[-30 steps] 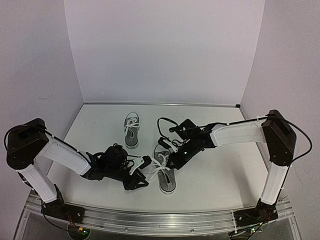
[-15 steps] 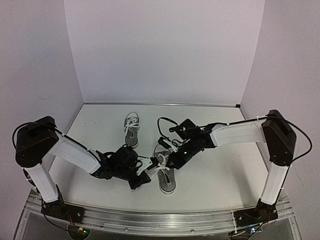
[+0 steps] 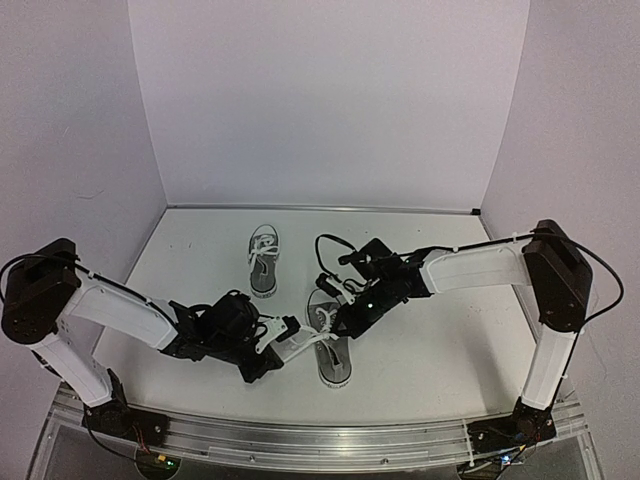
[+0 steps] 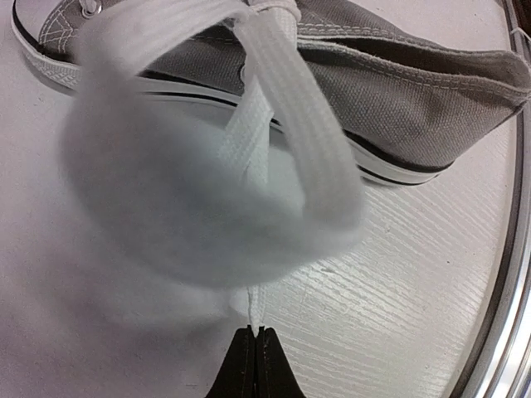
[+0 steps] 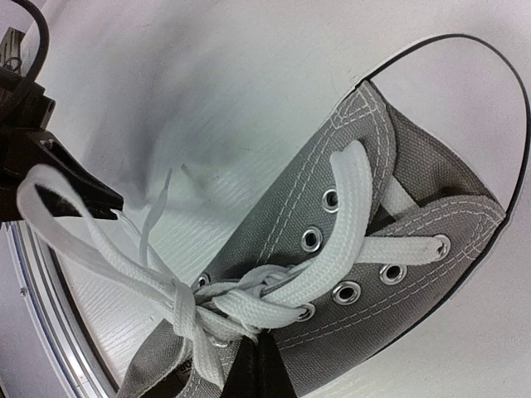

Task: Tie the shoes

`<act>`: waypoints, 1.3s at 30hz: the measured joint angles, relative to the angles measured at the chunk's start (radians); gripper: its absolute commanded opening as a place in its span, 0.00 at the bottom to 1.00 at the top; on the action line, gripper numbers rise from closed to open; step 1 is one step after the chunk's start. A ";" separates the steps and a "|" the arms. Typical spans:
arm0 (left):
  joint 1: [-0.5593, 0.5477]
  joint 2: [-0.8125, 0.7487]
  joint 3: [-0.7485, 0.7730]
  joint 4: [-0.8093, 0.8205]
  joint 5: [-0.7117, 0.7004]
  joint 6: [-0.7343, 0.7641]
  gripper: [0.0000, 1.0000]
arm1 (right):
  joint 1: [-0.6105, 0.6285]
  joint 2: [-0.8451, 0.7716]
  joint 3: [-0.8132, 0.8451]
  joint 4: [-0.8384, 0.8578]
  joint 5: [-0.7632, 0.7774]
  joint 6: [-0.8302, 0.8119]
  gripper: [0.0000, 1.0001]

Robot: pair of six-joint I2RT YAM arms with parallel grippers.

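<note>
Both pinch laces (image 4: 274,124), left tool (image 4: 253,336) clearly, right tool (image 5: 253,355) seemingly, over white table (image 3: 440,350), pale walls (image 3: 330,100)

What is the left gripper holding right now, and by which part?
Left gripper pinches a free strand of the white lace of the near shoe, away from its eyelets.

Shoes (image 3: 263,270) are grey canvas with white stitching, white laces (image 5: 348,249), silver eyelets (image 5: 346,292), black-striped white soles (image 4: 398,170); desk (image 3: 440,350) is white, faintly grained.

Matt canvas shoe (image 5: 290,207), woven cloth lace (image 4: 278,133)
</note>
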 measured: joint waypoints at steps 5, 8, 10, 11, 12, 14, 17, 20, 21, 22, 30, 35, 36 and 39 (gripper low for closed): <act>0.000 -0.020 -0.005 -0.029 0.006 -0.035 0.00 | 0.000 0.002 0.000 0.002 0.000 0.000 0.00; 0.000 -0.036 -0.005 -0.058 0.007 -0.060 0.00 | 0.000 0.002 0.000 0.004 -0.001 0.000 0.00; 0.000 -0.047 -0.004 -0.082 0.007 -0.080 0.00 | 0.000 0.002 0.000 0.005 -0.001 0.000 0.00; 0.000 -0.053 -0.004 -0.098 0.007 -0.091 0.00 | 0.000 0.002 0.000 0.006 -0.001 0.000 0.00; 0.000 -0.060 -0.004 -0.116 0.007 -0.102 0.00 | 0.000 0.002 0.000 0.007 -0.001 0.000 0.00; -0.001 -0.079 -0.004 -0.151 0.006 -0.129 0.00 | 0.000 0.002 0.000 0.008 -0.002 0.000 0.00; -0.001 -0.113 -0.004 -0.187 0.005 -0.162 0.00 | 0.000 0.006 0.000 0.011 -0.003 0.000 0.00; -0.002 -0.147 -0.004 -0.218 -0.001 -0.193 0.00 | 0.000 0.012 0.000 0.015 -0.004 0.001 0.00; -0.003 -0.153 -0.004 -0.227 -0.002 -0.204 0.00 | 0.000 0.014 0.000 0.015 -0.005 0.001 0.00; -0.003 -0.157 -0.004 -0.235 -0.004 -0.214 0.00 | 0.000 0.015 0.000 0.016 -0.005 0.001 0.00; -0.005 -0.164 -0.005 -0.300 -0.035 -0.291 0.00 | 0.000 0.015 0.000 0.017 -0.007 0.003 0.00; -0.005 -0.186 -0.004 -0.337 -0.067 -0.330 0.00 | 0.000 0.015 0.000 0.018 -0.007 0.004 0.00; -0.005 -0.188 -0.004 -0.343 -0.073 -0.337 0.00 | 0.000 0.015 0.000 0.018 -0.007 0.004 0.00; -0.005 -0.193 -0.004 -0.359 -0.090 -0.353 0.00 | 0.000 0.015 0.000 0.018 -0.007 0.003 0.00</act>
